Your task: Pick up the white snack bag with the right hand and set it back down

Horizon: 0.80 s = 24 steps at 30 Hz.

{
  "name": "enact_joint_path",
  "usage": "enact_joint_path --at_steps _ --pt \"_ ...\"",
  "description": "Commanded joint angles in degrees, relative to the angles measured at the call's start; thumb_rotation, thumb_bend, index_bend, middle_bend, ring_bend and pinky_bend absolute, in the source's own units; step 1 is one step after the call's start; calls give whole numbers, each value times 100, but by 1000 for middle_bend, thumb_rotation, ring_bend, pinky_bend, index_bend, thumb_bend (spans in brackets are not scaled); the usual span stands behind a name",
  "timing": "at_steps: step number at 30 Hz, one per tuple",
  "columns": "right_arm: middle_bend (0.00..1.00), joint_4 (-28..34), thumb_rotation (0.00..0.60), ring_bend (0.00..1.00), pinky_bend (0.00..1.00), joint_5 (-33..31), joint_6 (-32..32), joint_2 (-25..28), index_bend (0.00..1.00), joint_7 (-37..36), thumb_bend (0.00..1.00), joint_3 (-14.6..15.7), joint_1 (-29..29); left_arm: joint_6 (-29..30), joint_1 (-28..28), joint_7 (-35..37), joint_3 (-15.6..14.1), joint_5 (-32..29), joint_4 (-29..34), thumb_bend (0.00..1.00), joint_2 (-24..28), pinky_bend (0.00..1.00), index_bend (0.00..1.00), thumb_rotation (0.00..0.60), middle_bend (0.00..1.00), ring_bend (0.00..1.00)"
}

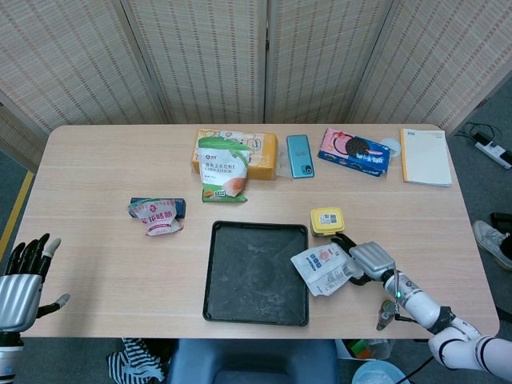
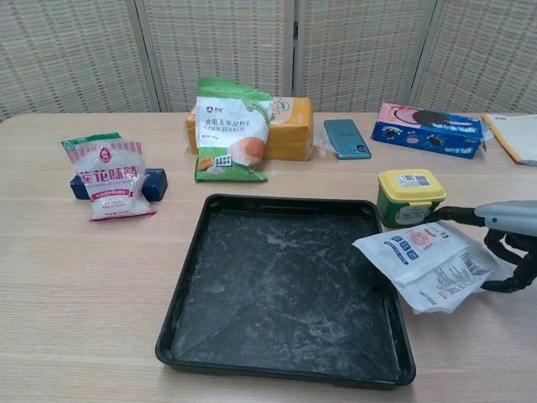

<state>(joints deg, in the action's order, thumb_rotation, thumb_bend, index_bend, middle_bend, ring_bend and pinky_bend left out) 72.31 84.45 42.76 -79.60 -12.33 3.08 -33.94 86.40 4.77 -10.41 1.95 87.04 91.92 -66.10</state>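
Note:
The white snack bag lies at the tray's right side, its left corner over the black tray's rim. My right hand is at the bag's right end, fingers stretched along its far edge and thumb curled in under its near right corner, not gripping it. The bag still rests on the table. My left hand hangs off the table's front left corner, fingers apart and holding nothing.
A small yellow tub stands just behind the bag. Further back are a corn starch bag, a yellow box, a phone, a cookie box and a notebook. A pink snack bag lies at the left.

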Motion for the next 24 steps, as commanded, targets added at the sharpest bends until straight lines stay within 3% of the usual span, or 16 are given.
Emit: enact_joint_path --at_steps 1,16,22,24 --pt "0 -27 600 736 930 -22 -28 -35 0 3 329 -14 -24 2 0 4 -4 6 2 144 1 15 0 600 0 56" --pt "11 -262 600 779 943 -219 -37 -292 0 393 329 -63 -22 31 -13 45 -23 43 7 144 22 15 0 600 0 58" --pt "150 -521 600 817 970 -260 270 -527 17 663 329 -135 89 37 -16 37 -26 49 9 144 21 15 0 600 0 58" --pt "278 -620 600 840 989 -256 398 -619 139 736 328 -153 139 38 -17 45 -30 54 9 144 23 15 0 600 0 59"
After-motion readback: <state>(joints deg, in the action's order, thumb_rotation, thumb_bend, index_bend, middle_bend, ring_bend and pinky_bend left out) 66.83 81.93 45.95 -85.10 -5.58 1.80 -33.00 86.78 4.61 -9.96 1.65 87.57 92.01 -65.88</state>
